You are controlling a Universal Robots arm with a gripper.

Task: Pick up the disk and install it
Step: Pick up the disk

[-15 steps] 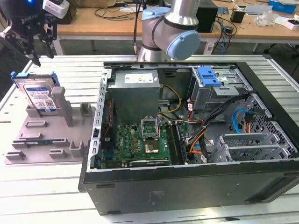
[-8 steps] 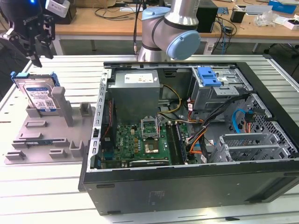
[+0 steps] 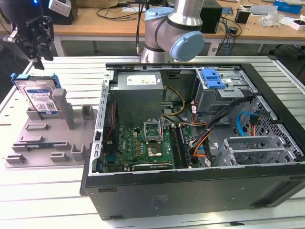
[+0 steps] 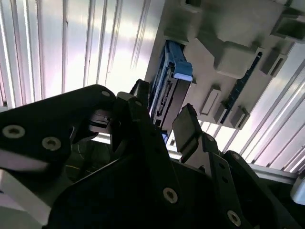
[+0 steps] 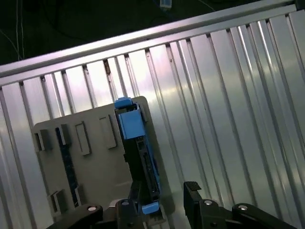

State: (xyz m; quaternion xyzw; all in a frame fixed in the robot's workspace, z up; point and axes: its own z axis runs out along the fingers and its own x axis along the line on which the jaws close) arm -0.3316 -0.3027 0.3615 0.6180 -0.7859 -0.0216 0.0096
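Note:
The disk (image 3: 40,97), silver with a white-and-blue label and blue rails, stands on edge in a grey holder (image 3: 47,140) at the exterior view's left. My gripper (image 3: 42,59) hangs just above its top edge, open and holding nothing. In the second wrist view the disk (image 4: 167,93) shows edge-on beyond the black fingers (image 4: 187,125), with the gripper (image 4: 163,105) spread wider than the disk's thickness. In the first wrist view the disk (image 5: 141,160) and its blue rail lie in line with the gripper (image 5: 163,196) over the holder (image 5: 95,162).
An open computer case (image 3: 267,162) lies to the exterior view's right of the holder, with a motherboard, cables and a drive cage with a blue latch (image 3: 212,78). The arm's base (image 3: 167,33) stands behind the case. The table (image 3: 43,200) is ribbed aluminium.

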